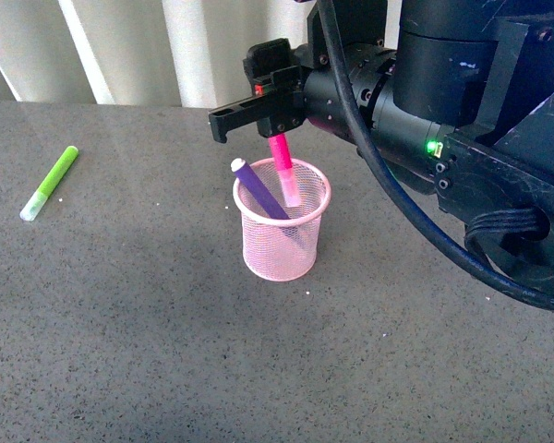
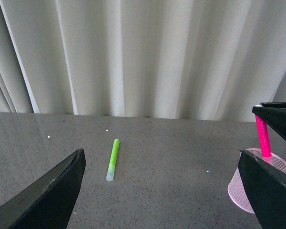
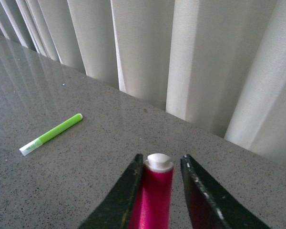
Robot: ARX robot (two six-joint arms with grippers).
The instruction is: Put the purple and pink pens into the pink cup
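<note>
Standing between parted jaws: pink pen (image 3: 152, 195)

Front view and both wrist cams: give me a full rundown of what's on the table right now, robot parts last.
pink cup: one, light pink wire mesh, upright near the table's middle.
purple pen: one, dark purple, leaning inside the cup, white end up.
pink pen: one, hot pink, lower part inside the cup, upper end between the right gripper's fingers.
green marker: one, lime green, lying flat on the table, far to the left of the cup.
table: one, grey speckled.
curtain: white, pleated, behind the table.
right gripper: black, above the cup; whether it grips the pen is unclear.
left gripper: black, open, holding nothing.
</note>
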